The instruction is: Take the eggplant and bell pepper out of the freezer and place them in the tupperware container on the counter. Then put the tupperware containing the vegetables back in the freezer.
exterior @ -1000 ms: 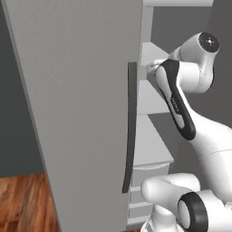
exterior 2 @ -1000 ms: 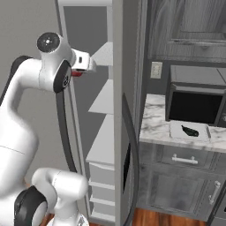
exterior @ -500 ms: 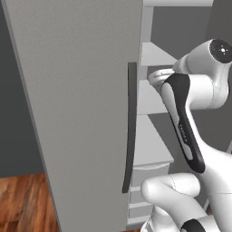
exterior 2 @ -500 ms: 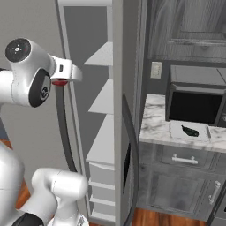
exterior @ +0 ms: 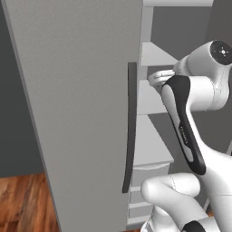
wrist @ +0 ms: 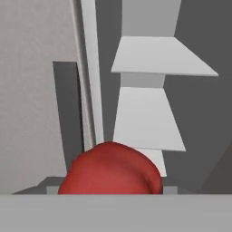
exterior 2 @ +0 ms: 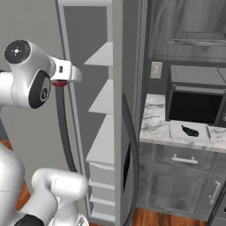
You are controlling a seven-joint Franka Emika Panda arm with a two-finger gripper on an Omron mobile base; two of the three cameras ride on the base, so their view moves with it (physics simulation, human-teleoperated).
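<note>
The red bell pepper (wrist: pixel 110 170) fills the bottom of the hand view, and my gripper (exterior 2: pixel 65 77) is shut on it; its fingertips are hidden behind it. The pepper (exterior 2: pixel 59 83) peeks out red under the hand, just outside the open freezer (exterior 2: pixel 117 110), at the height of the upper white shelves (exterior 2: pixel 105 95). From the left the hand (exterior: pixel 156 79) sits beside the freezer door (exterior: pixel 77 113). The dark eggplant (exterior 2: pixel 190 131) lies in the pale tupperware container (exterior 2: pixel 175 132) on the marble counter (exterior 2: pixel 152 121).
The door's long dark handle (exterior: pixel 130 127) hangs close to my forearm. A black-fronted microwave (exterior 2: pixel 194 106) stands behind the container. Grey cabinets with a silver drawer handle (exterior 2: pixel 184 160) sit under the counter. Drawers (exterior 2: pixel 102 176) fill the freezer's bottom.
The hand has drawn back out of the freezer, away from the shelves and slightly lower, with the bell pepper in it. The elbow has swung outward. The eggplant has not moved.
</note>
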